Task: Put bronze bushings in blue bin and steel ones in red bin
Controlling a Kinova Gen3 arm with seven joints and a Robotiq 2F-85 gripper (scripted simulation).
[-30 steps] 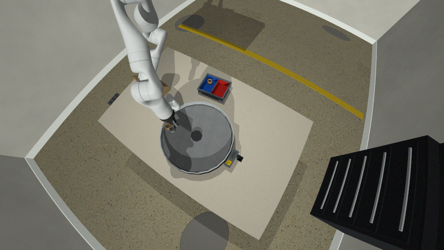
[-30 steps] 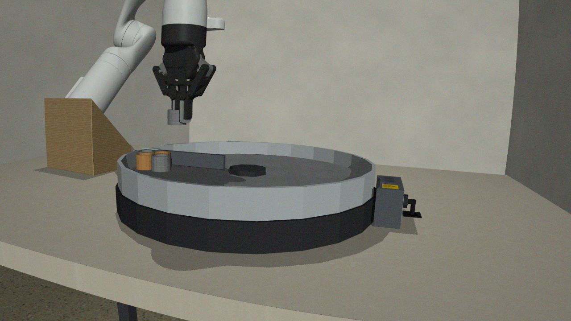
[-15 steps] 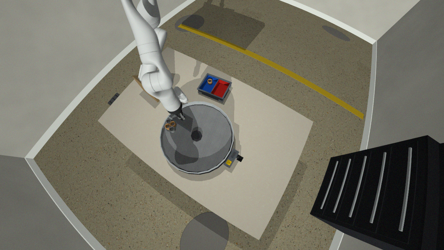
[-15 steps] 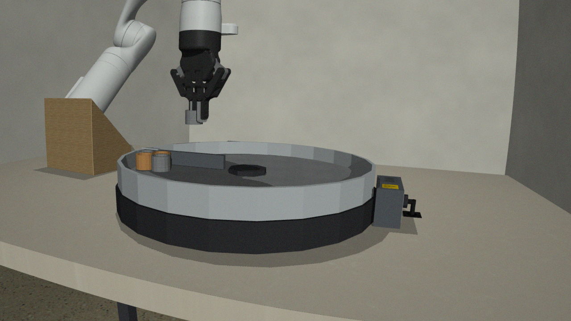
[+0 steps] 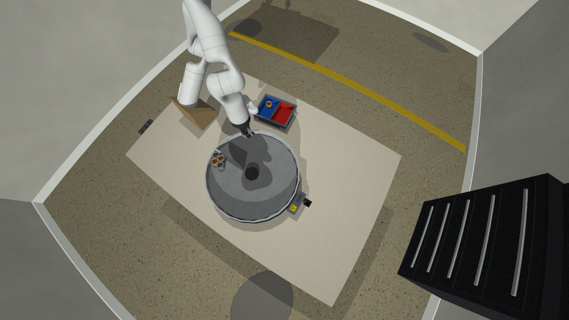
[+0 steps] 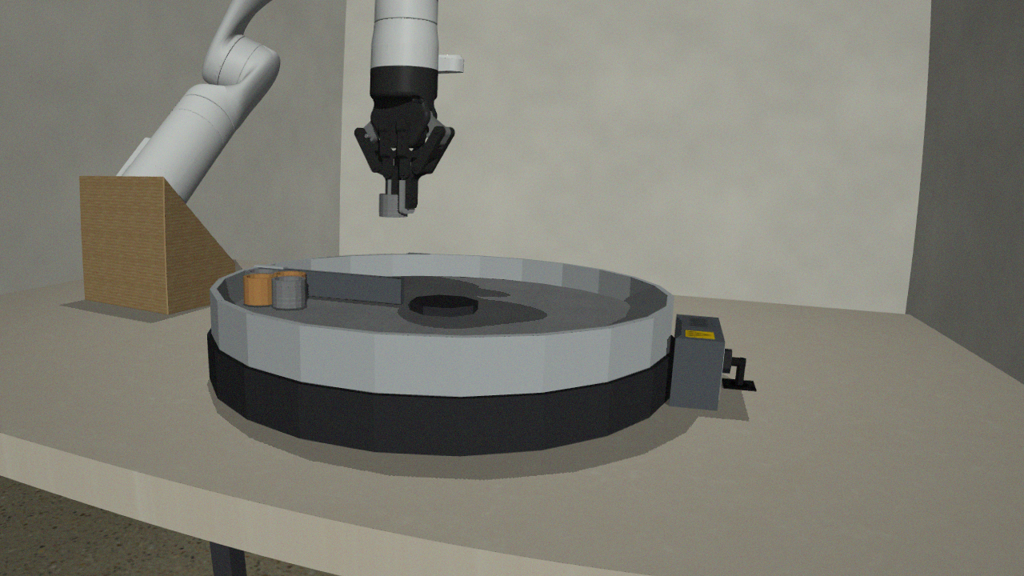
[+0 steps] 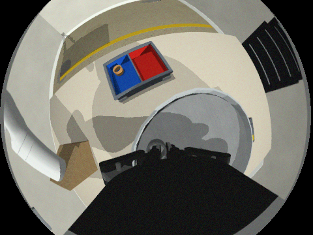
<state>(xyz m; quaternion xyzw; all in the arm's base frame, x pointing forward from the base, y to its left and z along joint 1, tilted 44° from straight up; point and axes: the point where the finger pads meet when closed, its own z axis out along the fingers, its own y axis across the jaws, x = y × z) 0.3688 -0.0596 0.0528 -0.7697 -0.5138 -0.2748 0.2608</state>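
My claw [image 5: 249,134] [image 6: 399,203] [image 7: 163,147] grips a steel bushing [image 6: 388,206] [image 7: 150,145] above the turntable [image 5: 296,175] [image 6: 458,359] [image 7: 208,90], apparently pinched by its wall; raised, I judge, to clear the rim en route to the red bin [image 5: 282,114] [image 7: 150,66]; four bushings wait clustered below

Pale grey walls [image 5: 99,51] [image 6: 644,143] [image 7: 29,42], plain, faintly mottled. Floor [image 5: 91,238] [image 6: 42,530] [image 7: 143,19] brown-grey, speckled; white skirting [image 5: 107,115] along the wall foot. Yellow stripe [image 5: 350,84] [image 7: 150,28] crosses the floor on one side of a beige table [image 5: 338,214] [image 6: 845,444] [image 7: 222,49]. Dark table leg [image 6: 228,560] below the near edge. Black cabinet [image 5: 501,238] [image 7: 274,62], well apart from table; five long pale handles in top view. Shadows on floor, tabletop. Light source out of view.
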